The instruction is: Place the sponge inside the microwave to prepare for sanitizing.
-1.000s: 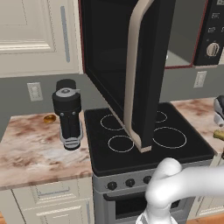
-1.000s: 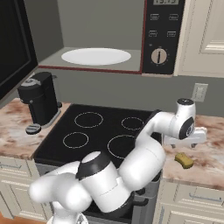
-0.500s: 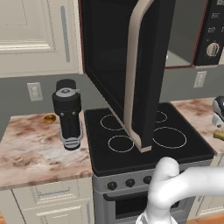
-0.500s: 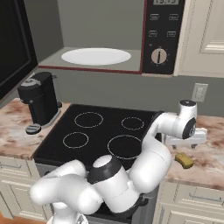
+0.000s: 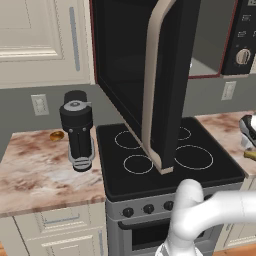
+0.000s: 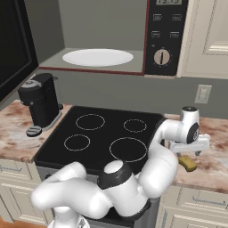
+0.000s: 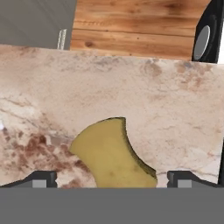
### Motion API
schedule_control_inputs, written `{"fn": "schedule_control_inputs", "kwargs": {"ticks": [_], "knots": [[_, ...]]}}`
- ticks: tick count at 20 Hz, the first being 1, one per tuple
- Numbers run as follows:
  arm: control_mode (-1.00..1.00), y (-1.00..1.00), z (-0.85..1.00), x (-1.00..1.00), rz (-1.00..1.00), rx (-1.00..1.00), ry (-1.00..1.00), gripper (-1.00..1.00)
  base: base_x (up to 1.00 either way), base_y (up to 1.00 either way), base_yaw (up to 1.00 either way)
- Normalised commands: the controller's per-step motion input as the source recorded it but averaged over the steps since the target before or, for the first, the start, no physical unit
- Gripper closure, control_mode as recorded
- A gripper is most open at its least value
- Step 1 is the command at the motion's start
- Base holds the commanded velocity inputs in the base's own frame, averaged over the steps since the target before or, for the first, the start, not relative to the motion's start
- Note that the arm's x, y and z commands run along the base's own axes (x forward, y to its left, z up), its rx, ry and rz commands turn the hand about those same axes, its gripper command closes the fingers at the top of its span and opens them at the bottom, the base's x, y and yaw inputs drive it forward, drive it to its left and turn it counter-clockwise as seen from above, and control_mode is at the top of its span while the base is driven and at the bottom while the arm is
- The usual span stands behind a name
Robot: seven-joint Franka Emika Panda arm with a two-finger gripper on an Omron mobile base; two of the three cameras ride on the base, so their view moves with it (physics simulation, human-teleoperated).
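Dull-yellow sponge [image 7: 113,155] lies flat on the marble counter; black microwave [image 6: 163,40] above the stove stands with door wide open

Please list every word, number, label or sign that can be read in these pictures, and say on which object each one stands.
None can be read with certainty.
Microwave display: light digits, cut by the picture's edge and too blurred to read.
Microwave control panel buttons: small pale marks, too small to read.
Knob: one pointer line, no text.
Coffee machine, stovetop, sponge, wall outlet: no text visible.
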Motion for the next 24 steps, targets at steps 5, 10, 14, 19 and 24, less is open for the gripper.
{"fn": "schedule_control_inputs", "kwargs": {"ticks": [5, 10, 14, 19, 24], "knots": [[-1.0, -0.27, -0.11, 0.1, 0.12, 0.0, 0.06, -1.0, 0.0, 0.0, 0.0], [-1.0, -0.2, 0.0, 0.0, 0.2, 0.08, 0.0, -1.0, 0.0, 0.0, 0.0], [-1.0, -0.12, 0.0, -0.05, 0.24, 0.13, 0.02, -1.0, 0.0, 0.0, 0.0], [-1.0, -0.1, 0.0, -0.08, 0.25, 0.1, 0.04, -1.0, 0.0, 0.0, 0.0], [-1.0, -0.35, 0.0, -0.04, 0.24, 0.01, 0.07, -1.0, 0.0, 0.0, 0.0]]}}
